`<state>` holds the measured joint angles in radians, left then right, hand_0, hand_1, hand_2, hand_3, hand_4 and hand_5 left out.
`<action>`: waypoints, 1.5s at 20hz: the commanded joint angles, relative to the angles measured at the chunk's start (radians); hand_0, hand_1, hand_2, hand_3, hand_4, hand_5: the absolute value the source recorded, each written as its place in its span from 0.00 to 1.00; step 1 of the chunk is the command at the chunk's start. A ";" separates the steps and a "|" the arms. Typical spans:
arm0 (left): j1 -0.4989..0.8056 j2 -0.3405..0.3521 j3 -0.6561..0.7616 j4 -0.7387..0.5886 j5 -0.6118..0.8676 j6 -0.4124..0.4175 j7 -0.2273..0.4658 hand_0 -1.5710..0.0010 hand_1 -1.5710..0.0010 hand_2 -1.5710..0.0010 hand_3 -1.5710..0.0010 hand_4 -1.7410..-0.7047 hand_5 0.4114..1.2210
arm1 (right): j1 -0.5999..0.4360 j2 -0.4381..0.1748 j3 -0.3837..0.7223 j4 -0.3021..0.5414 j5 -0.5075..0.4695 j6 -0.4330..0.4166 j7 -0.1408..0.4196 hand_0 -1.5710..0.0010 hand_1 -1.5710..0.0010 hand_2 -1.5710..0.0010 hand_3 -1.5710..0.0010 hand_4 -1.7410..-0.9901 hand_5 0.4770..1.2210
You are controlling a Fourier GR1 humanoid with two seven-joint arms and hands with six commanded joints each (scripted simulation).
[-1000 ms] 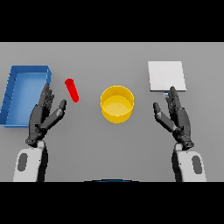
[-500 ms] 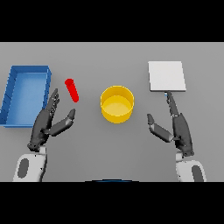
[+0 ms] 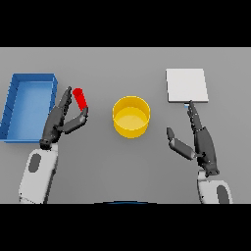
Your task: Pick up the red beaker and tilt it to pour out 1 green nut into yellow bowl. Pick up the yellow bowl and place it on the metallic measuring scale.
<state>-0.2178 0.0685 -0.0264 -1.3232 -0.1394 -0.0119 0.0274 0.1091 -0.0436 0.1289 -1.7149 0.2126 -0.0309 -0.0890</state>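
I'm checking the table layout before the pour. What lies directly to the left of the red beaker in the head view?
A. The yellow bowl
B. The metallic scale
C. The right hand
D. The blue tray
D: the blue tray sits at the table's left edge, with the red beaker just right of it, beside the left hand.

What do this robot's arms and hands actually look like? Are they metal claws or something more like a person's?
More like a person's. Each forearm is a rounded white shell with a grey oval patch. The left hand and right hand are dark grey, with slim jointed fingers and a thumb. No cables or markings show.
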 commanded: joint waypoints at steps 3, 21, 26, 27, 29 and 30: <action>-0.057 -0.015 0.020 0.098 0.003 0.008 -0.025 1.00 1.00 1.00 1.00 0.38 0.38 | -0.002 -0.001 -0.003 -0.007 -0.007 0.003 0.014 1.00 1.00 1.00 1.00 0.54 0.28; -0.314 -0.042 0.113 0.439 0.024 0.034 -0.154 0.84 0.82 0.80 0.86 0.29 0.47 | -0.007 -0.019 -0.018 -0.017 -0.008 0.001 0.019 1.00 1.00 1.00 1.00 0.60 0.28; -0.342 -0.058 0.110 0.480 -0.027 0.105 -0.194 0.29 0.28 0.28 0.28 0.29 0.83 | -0.003 -0.008 -0.011 -0.011 -0.012 0.005 0.012 1.00 1.00 1.00 1.00 0.60 0.28; -0.342 -0.062 0.118 0.484 -0.023 0.106 -0.210 0.23 0.23 0.22 0.23 0.29 0.86 | -0.010 0.000 -0.006 -0.007 -0.007 0.001 0.010 1.00 1.00 1.00 1.00 0.60 0.28; -0.345 -0.064 0.124 0.486 -0.032 0.118 -0.217 0.15 0.15 0.14 0.14 0.23 0.89 | -0.003 0.003 -0.002 -0.008 -0.001 -0.003 0.011 1.00 1.00 1.00 1.00 0.59 0.27; -0.353 -0.070 0.126 0.491 -0.026 0.126 -0.220 0.12 0.12 0.11 0.12 0.18 0.89 | -0.010 0.003 -0.003 0.000 -0.009 0.005 0.011 1.00 1.00 1.00 1.00 0.58 0.28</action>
<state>-0.5712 -0.0019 0.0991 -0.8320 -0.1630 0.1128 -0.1936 0.0991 -0.0405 0.1261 -1.7149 0.2038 -0.0260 -0.0762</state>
